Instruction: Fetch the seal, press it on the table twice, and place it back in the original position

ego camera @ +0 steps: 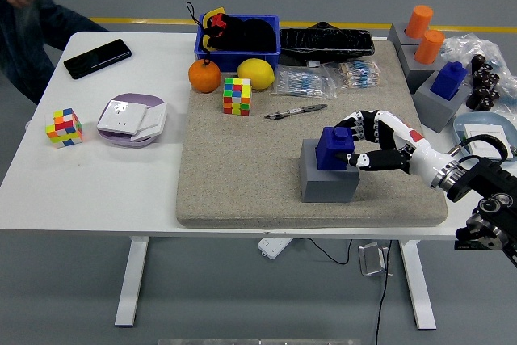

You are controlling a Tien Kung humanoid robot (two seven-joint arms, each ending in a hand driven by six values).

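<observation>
A blue seal sits on top of a grey block on the grey felt mat, right of centre. My right hand reaches in from the right; its fingers curl over the seal's top and its thumb presses the seal's near side. The seal rests in the block, upright. My left arm does not show.
On the mat lie a pen, a colour cube, a lemon, an orange, and packets. A blue bin stands at the back. Grey blocks with orange and blue seals stand right. A person stands at the far left.
</observation>
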